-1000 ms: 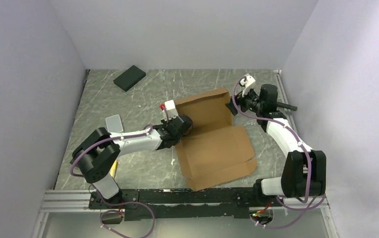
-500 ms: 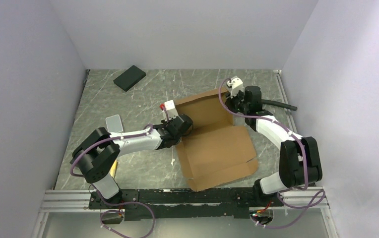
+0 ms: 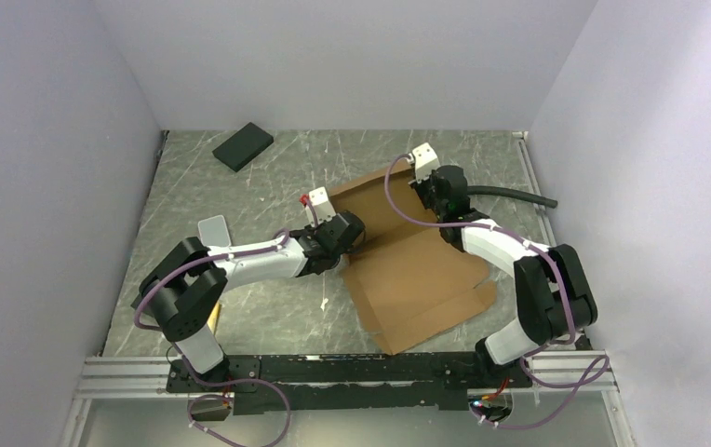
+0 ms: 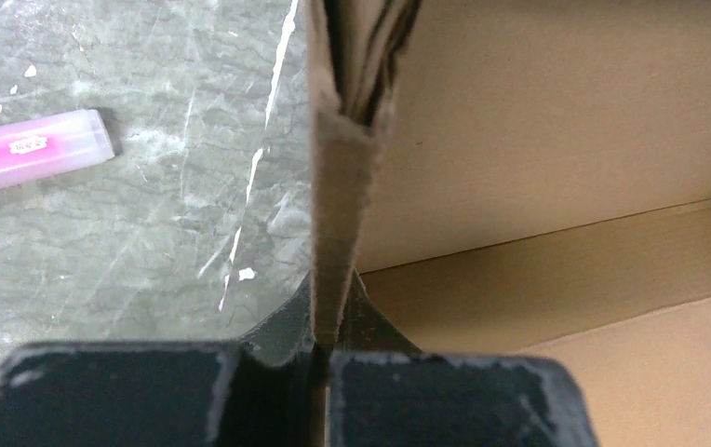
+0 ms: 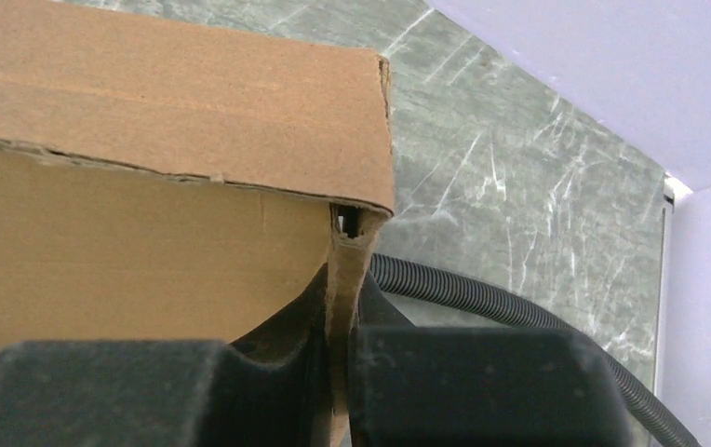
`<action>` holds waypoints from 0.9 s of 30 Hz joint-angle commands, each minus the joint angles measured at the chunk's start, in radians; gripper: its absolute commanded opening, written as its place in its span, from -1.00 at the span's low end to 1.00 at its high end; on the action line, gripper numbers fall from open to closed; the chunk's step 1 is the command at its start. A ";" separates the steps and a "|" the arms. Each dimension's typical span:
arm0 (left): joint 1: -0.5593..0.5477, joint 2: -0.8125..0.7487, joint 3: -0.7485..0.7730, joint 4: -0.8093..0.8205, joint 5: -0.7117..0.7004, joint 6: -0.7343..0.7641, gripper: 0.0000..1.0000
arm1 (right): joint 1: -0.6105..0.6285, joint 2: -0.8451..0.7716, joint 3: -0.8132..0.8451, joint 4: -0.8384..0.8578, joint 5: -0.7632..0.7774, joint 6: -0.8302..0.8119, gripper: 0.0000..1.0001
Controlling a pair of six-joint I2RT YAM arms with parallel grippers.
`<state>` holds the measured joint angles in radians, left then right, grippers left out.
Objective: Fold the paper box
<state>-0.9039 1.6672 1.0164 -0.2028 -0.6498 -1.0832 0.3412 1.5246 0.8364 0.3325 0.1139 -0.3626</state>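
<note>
The paper box (image 3: 417,279) lies a little right of the middle of the grey marbled worktop (image 3: 240,307). Its wide brown panel is flat and angled toward the near edge, and its far part is raised as a wall between the two arms.

At the far left corner a black rectangular pad (image 3: 243,146) lies apart from everything. Nearer, a small translucent case (image 3: 213,230) with pink lettering (image 4: 31,154) rests flat just beside the left arm (image 3: 249,265). That arm reaches across the worktop to the left end of the raised wall. The left jaws are closed tight on a doubled cardboard edge there, which stands upright between them in the wrist view (image 4: 338,186), with the inside of the box opening to its right.

The right arm (image 3: 491,247) bends over the flat panel to the wall's right end. The right jaws are pinched shut on the folded cardboard at that corner (image 5: 356,223), beneath the wall's top edge. Behind it a black ribbed hose (image 3: 515,194) runs along the worktop toward the right wall.
</note>
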 commanded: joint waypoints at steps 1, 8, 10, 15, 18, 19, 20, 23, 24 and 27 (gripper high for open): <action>-0.011 0.001 0.053 0.018 0.026 -0.032 -1.00 | -0.008 -0.017 0.004 -0.050 -0.059 -0.027 -0.72; -0.002 -0.004 0.030 -0.003 -0.001 -0.068 -0.92 | -0.062 -0.109 0.017 -0.130 -0.269 0.069 -0.21; 0.002 -0.006 0.026 -0.004 -0.001 -0.070 -0.91 | -0.083 -0.139 0.017 -0.145 -0.317 0.087 -0.13; 0.008 -0.010 0.026 -0.013 -0.004 -0.072 -0.90 | -0.135 -0.203 0.023 -0.189 -0.425 0.106 0.27; 0.011 -0.017 0.026 -0.014 0.000 -0.074 -0.87 | -0.171 -0.252 0.021 -0.222 -0.499 0.074 0.63; 0.012 -0.020 0.023 -0.014 0.004 -0.077 -0.85 | -0.183 -0.269 0.021 -0.243 -0.523 0.056 0.75; 0.014 -0.024 0.021 -0.013 0.012 -0.079 -0.84 | -0.204 -0.286 0.020 -0.264 -0.553 0.031 0.94; 0.021 -0.030 0.014 -0.009 0.044 -0.092 -0.70 | -0.269 -0.339 0.028 -0.321 -0.654 0.011 0.99; 0.024 -0.030 0.013 -0.010 0.057 -0.100 -0.60 | -0.294 -0.355 0.026 -0.327 -0.685 0.019 0.99; 0.032 -0.032 0.008 -0.021 0.099 -0.127 -0.26 | -0.348 -0.402 0.011 -0.347 -0.738 0.040 0.99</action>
<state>-0.8837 1.6669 1.0203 -0.2218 -0.6079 -1.1507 0.0566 1.1942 0.8364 0.0292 -0.4812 -0.3237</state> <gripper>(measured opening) 0.289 0.993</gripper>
